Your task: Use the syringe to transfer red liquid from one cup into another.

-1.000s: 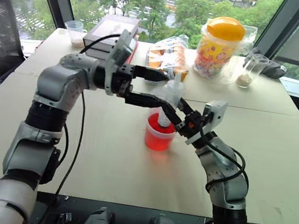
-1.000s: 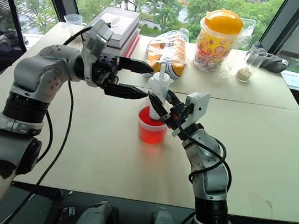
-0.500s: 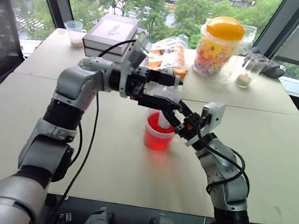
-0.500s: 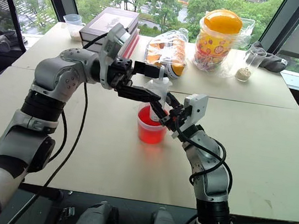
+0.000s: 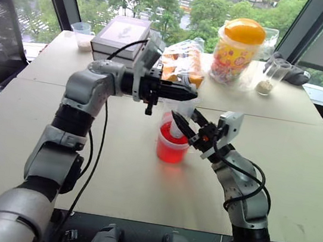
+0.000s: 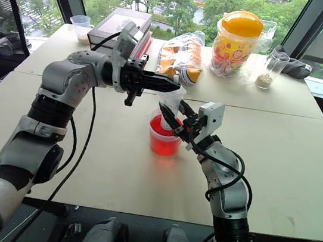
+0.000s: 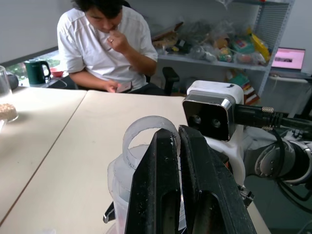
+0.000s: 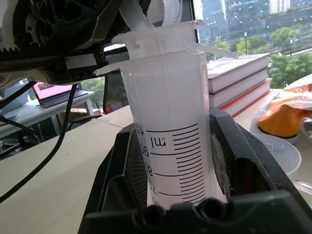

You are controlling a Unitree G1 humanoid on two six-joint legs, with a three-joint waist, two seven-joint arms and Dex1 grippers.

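Jaws of the right gripper are clamped on the barrel of the syringe, held upright over the handled cup of red liquid at mid-table. Left gripper, level and pointing right, is pinched together on the plunger ring at the syringe's top.
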